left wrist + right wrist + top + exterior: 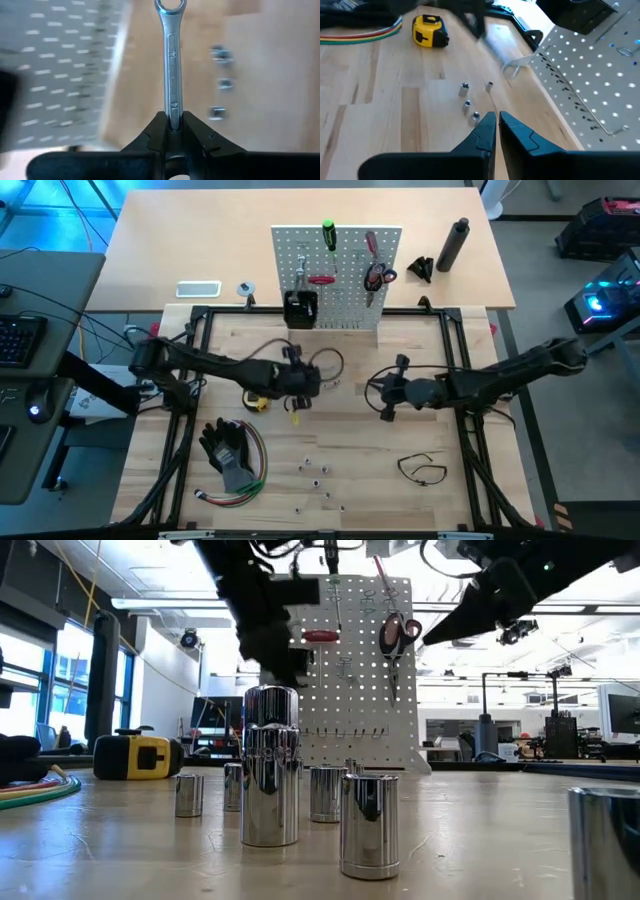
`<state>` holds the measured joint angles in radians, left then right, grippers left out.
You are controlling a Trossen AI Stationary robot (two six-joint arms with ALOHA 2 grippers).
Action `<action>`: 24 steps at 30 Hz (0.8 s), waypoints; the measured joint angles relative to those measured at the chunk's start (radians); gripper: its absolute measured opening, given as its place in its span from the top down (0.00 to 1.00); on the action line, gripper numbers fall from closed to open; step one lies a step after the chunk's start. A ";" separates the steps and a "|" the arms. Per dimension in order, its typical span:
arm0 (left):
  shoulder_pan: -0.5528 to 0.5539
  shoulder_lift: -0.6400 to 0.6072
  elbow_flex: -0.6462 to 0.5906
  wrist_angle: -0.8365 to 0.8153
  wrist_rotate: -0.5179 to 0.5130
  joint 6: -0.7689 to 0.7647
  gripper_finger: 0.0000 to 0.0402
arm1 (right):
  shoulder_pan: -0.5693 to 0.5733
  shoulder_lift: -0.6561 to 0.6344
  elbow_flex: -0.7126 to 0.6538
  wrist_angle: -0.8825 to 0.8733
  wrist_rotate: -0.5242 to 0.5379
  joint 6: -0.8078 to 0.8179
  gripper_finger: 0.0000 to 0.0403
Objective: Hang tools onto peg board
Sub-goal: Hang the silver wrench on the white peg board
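Left gripper (173, 131) is clamped on a silver wrench (170, 60), fingers (150, 137) pinching the shank low down, ring end pointing away toward the top of the wrist frame. High view puts that gripper (297, 383) centre-left of the frame, over the table (360, 450) just below the peg board (340, 275)

Right gripper (497, 120) is nearly closed, thin gap between the tips, nothing in it. High view: right gripper (383, 393) centre-right of frame, near the left one but apart

Peg board stands upright at top centre of the high view with a black bin (300, 308) on its lower left. Already on it: green-handled screwdriver (328, 235) at the top, red-handled tool (320, 280) mid-board, red-handled scissors (377, 277) on the right side. Low view shows the same scissors (398, 635) hanging upper right of the board

Still on the table: yellow tape measure (256, 402) left of centre, black-framed glasses lower right, small metal sockets (315, 472) scattered lower centre. Low view has those sockets (271, 765) standing in the foreground, tape measure (138, 756) at far left

Black gloves (228, 448) with coloured wires (250, 480) lie lower left
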<state>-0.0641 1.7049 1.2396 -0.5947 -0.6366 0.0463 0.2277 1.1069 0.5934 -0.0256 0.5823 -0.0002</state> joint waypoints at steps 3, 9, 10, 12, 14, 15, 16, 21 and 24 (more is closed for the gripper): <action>0.015 -0.072 0.000 -0.027 -0.074 0.018 0.92 | 0.008 -0.010 0.000 -0.025 0.013 0.021 0.96; 0.051 -0.243 0.000 -0.065 -0.276 0.082 0.92 | 0.011 0.000 0.000 -0.050 0.012 0.047 0.96; 0.057 -0.271 0.000 -0.065 -0.313 0.098 0.92 | 0.011 0.000 0.000 -0.048 0.012 0.048 0.96; 0.068 -0.323 0.001 -0.043 -0.387 0.134 0.92 | 0.011 0.000 0.000 -0.046 0.012 0.047 0.96; 0.077 -0.356 0.002 -0.014 -0.446 0.184 0.92 | 0.011 0.000 0.000 -0.046 0.012 0.046 0.96; 0.082 -0.368 0.002 -0.002 -0.472 0.217 0.92 | 0.011 0.000 0.000 -0.042 0.012 0.045 0.96; 0.087 -0.371 0.002 0.013 -0.494 0.251 0.92 | 0.011 0.000 0.000 -0.043 0.012 0.045 0.96; 0.107 -0.382 0.001 0.148 -0.527 0.409 0.92 | 0.009 0.001 0.000 -0.042 0.012 0.045 0.96; 0.111 -0.381 0.001 0.224 -0.526 0.487 0.92 | 0.009 0.001 0.000 -0.044 0.012 0.048 0.96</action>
<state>0.0464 1.3235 1.2407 -0.3704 -1.1628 0.5332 0.2367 1.1076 0.5934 -0.0697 0.5945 0.0481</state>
